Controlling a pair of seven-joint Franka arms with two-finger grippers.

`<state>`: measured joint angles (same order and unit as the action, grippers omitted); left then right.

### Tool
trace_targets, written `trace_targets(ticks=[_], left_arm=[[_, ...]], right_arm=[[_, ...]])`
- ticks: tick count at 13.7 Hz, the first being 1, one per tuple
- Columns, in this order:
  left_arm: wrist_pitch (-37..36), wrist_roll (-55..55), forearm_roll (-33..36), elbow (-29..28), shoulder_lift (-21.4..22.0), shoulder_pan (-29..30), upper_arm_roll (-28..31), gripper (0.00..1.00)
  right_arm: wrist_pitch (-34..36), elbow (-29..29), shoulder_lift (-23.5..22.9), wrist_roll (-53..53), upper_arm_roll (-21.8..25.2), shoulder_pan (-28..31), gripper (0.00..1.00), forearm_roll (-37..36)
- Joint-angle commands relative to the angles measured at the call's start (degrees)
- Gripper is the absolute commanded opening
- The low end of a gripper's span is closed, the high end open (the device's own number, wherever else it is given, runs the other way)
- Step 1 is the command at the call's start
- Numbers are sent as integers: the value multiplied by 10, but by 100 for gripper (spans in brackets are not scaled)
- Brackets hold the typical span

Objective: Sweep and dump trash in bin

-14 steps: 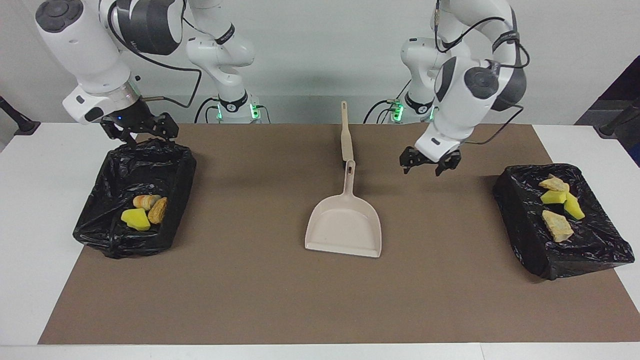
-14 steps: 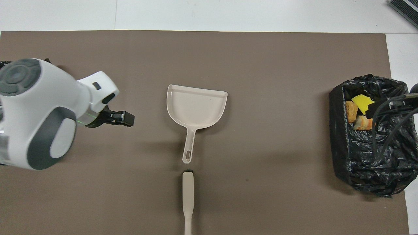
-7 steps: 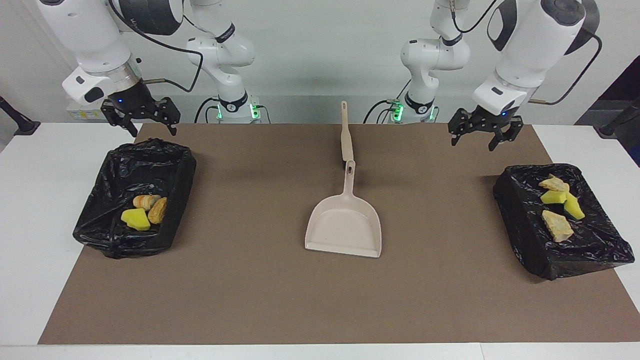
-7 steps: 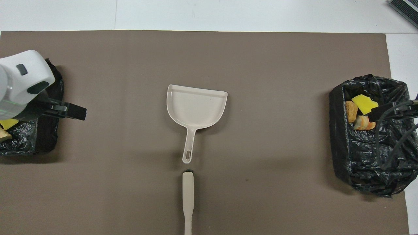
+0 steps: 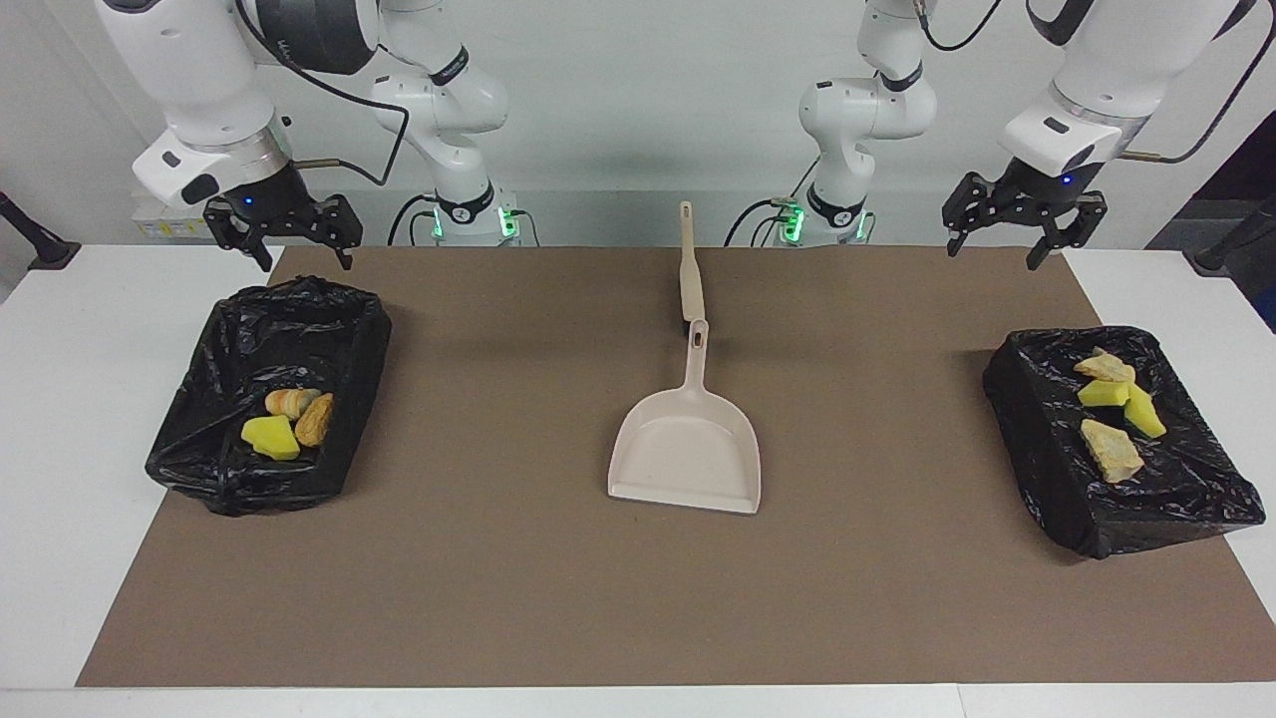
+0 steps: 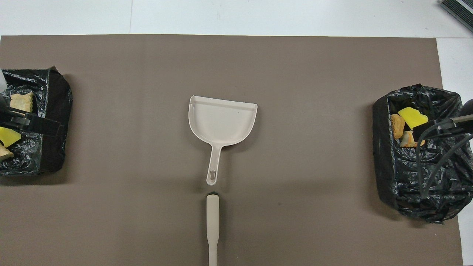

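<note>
Since a second ago both arms have risen, so the right gripper (image 5: 279,237) hangs open above its bin (image 5: 229,469) holding three trash scraps (image 5: 289,419), the dustpan (image 5: 686,454) lies mid-desk, and the left gripper (image 5: 1025,221) hangs open near the bin (image 5: 1047,479) holding four scraps (image 5: 1112,409).

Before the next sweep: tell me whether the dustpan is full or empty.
Empty. The dustpan lies flat on the mat with a bare scoop; no scraps show in it.

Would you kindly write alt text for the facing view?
A beige dustpan lies empty mid-mat, brush at its handle. Trash sits in black-lined bins at both table ends; the left gripper and right gripper hang open.
</note>
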<state>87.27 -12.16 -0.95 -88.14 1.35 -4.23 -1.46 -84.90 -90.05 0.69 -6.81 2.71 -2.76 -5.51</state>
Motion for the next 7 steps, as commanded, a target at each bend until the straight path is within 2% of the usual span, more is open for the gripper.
trace_targets(ticks=[1, 2, 7], left_arm=[[-7, -9, 5, 8, -3, 12, -5, 100], [-8, -7, 5, 7, -3, 15, -3, 100], [-12, 16, 3, 5, -1, 15, 6, 100]], right_arm=[[27, 14, -2, 28, -2, 4, 100, 22], [33, 12, 1, 56, -2, 2, 100, 25], [28, 7, 2, 58, -2, 2, 100, 28]])
